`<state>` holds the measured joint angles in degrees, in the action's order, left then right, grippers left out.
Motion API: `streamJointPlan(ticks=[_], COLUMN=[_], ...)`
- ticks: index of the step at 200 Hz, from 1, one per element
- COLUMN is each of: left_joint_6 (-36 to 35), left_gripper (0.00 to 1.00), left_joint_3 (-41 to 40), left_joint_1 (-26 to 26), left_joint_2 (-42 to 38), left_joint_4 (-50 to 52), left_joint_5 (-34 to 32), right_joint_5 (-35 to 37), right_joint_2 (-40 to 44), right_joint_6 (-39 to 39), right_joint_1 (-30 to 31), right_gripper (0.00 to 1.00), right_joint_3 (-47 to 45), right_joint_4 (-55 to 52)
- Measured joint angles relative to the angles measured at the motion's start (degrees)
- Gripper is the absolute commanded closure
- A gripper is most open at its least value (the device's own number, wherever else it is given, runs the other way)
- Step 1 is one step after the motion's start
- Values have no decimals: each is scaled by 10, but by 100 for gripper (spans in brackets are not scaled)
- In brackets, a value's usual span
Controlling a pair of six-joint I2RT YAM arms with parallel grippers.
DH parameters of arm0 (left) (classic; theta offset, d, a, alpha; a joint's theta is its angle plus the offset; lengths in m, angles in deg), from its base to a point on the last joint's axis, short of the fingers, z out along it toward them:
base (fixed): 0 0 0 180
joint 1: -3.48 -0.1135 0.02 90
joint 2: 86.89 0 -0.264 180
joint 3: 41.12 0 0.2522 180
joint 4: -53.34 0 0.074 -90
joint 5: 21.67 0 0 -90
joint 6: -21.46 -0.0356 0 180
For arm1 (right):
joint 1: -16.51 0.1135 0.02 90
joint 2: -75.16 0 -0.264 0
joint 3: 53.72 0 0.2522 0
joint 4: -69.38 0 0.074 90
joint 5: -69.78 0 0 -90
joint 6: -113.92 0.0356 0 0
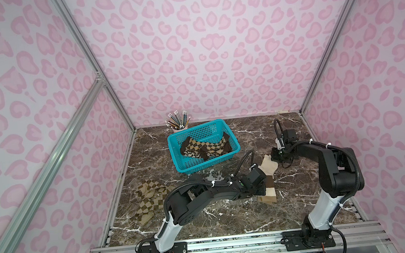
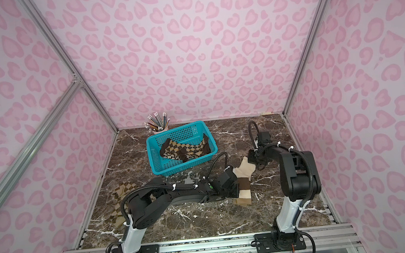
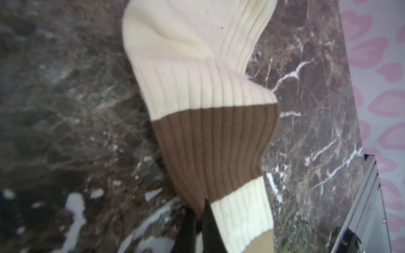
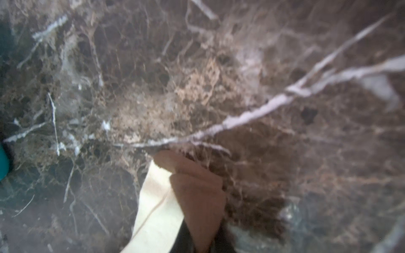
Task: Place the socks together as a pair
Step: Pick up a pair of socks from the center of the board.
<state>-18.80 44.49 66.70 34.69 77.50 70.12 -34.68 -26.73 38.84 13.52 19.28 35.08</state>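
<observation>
Now the cream sock [image 1: 269, 166], right of centre, is pinched near by the left gripper [image 3: 198, 210] and far by the right gripper [image 4: 206, 238]; shallow grips could be pulled loose by uneven lifting.

You see the cream ribbed knit sock [image 1: 269, 181], brown-banded, stretched out mid-table; brown-tan argyle socks [image 1: 206, 148] inside the teal mesh basket [image 1: 199, 163]; olive-beige checked socks [image 1: 150, 201] heaped at left.
</observation>
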Motion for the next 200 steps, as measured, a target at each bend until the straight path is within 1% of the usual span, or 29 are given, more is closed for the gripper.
streamJointPlan(ticks=[26,50,98,129,150,163,182,200], left_joint_6=[-7,-17,-46,-62,-77,-86,-108,-128], left_gripper=[96,96,96,96,96,96,96,96], left_joint_3=[1,5,42,51,61,74,106,136], left_joint_1=[1,0,0,-10,-29,-48,-87,-129], left_joint_2=[-32,-67,-139,-181,-209,-223,-232,-235], left_joint_4=[87,159,231,268,298,320,357,385], left_joint_5=[-3,-10,-29,-38,-45,-54,-74,-90], right_joint_5=[-43,-85,-143,-166,-173,-179,-182,-181], right_joint_2=[51,105,232,307,337,352,365,353], right_joint_6=[20,28,50,75,103,139,201,253], right_joint_1=[-24,-32,-36,-32,-7,13,46,89], right_gripper=[100,100,100,100,100,100,100,100], right_joint_3=[-28,-47,-87,-92,-90,-91,-91,-80], right_joint_4=[-10,-23,-32,-42,-45,-39,-2,21])
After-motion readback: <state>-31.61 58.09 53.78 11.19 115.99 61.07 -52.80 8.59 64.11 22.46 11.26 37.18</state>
